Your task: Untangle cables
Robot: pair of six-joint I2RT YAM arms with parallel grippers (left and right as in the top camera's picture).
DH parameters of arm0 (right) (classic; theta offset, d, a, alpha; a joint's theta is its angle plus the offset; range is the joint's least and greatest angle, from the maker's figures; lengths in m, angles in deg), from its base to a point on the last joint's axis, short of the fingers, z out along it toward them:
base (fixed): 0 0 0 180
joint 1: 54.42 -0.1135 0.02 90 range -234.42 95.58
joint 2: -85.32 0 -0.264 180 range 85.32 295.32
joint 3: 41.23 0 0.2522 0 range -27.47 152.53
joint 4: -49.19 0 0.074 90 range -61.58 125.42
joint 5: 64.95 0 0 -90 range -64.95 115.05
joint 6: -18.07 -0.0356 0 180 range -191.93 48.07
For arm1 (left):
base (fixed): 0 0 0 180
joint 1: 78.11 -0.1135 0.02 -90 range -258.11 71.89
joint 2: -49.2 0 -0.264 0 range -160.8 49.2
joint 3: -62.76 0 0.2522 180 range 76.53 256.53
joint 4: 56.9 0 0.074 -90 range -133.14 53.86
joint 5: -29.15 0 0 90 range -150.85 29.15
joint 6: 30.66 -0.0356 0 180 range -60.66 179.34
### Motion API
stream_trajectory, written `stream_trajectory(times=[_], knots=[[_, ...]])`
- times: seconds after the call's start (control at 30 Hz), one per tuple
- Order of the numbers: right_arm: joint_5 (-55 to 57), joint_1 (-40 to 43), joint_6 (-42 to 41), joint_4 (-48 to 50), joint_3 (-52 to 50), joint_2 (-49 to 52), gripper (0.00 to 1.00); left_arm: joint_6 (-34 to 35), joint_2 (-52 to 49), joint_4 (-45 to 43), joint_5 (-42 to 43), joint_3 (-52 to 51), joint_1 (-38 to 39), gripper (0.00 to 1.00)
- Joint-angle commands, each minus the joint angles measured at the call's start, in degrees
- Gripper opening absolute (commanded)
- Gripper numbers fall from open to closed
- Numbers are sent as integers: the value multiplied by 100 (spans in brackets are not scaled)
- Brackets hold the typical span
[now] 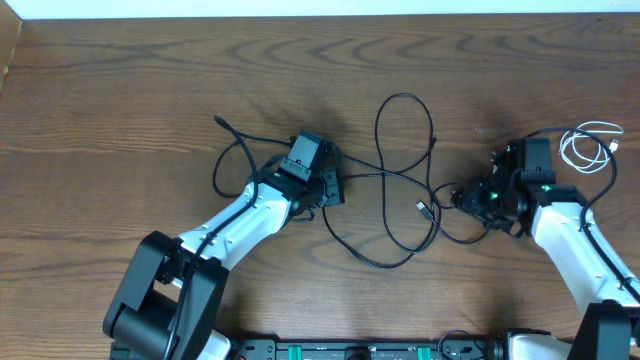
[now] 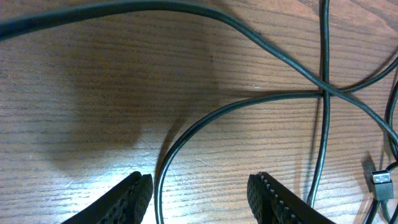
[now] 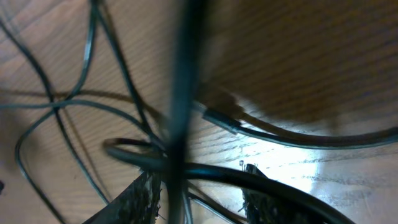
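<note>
Low in the left wrist view, my left gripper [image 2: 202, 200] has its jaws apart; one strand of the black cables [image 2: 159, 180] rises through the gap, close to its left-hand side, and nothing is clamped. Beyond it, two strands cross toward the right of that frame; a small plug [image 2: 380, 182] lies by the right edge; a thick black cable crosses the wood at the top of the left half.

Low in the right wrist view, my right gripper [image 3: 199, 200] also shows its jaws standing apart; one black strand lies crosswise in the gap, and another, blurred, hangs straight down the frame close to the lens; I see no squeeze on either.

From overhead, both arms come in from the bottom corners. The left gripper sits just left of centre, at the left end of the tangle; the right gripper sits at centre right, at its right end. Between them the black cables sprawl: a low loop [image 1: 383, 265] below centre, the plug in the middle, a tall loop [image 1: 405, 95] above.

Farther up, the white cable [image 1: 590, 148] lies coiled apart at the upper right, near the right arm and close to the frame's right edge; room is tight there.

The table [image 1: 120, 80] is open wood over the left third and along the top band; its far edge runs along the top of the frame, and its left edge shows in the upper left corner.
</note>
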Motion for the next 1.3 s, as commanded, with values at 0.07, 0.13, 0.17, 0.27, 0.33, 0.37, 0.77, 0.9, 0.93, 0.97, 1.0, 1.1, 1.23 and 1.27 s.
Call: stream_trajectory(times=[0.07,0.13,0.17,0.27,0.33,0.37,0.77,0.9,0.93,0.97,1.0,1.1,1.23,1.27], knots=[[118,-57,-358,531,-345,-35,36,-101,11,20,-96,109,-13,55],[118,-57,-354,647,-387,-35,19,-101,11,20,-96,109,-13,55],[107,-57,-354,664,-385,-37,1,-101,11,20,-96,109,-13,55],[-365,-52,-243,721,-369,-61,1,-101,11,20,-94,109,-13,55],[-903,-52,-131,841,-369,-103,1,-103,11,20,-94,109,-13,55],[-1217,-52,-105,916,-367,-151,1,-107,11,20,-96,109,-15,55],[-2055,-57,852,-461,402,-1268,1,-1742,595,48,833,111,-24,67],[-2371,-57,1478,-1191,861,-1408,1,-1853,968,90,1292,109,-17,69],[-2616,-57,1738,-1353,988,-1405,1,-1954,1027,83,1462,109,-9,69],[-2841,-57,1928,-1460,1082,-1401,1,-2118,1071,76,1670,109,-2,69],[-3119,-57,2100,-1550,1185,-1397,1,-2391,1117,79,1980,109,7,69],[-3703,-57,2225,-1405,1325,-1397,1,-2758,1161,98,2653,109,42,69],[-4996,-57,2223,-715,1331,-1397,1,-2527,1158,151,2887,107,131,70],[-5320,-57,2221,-538,1331,-1397,1,-2203,1158,149,2887,105,144,70]])
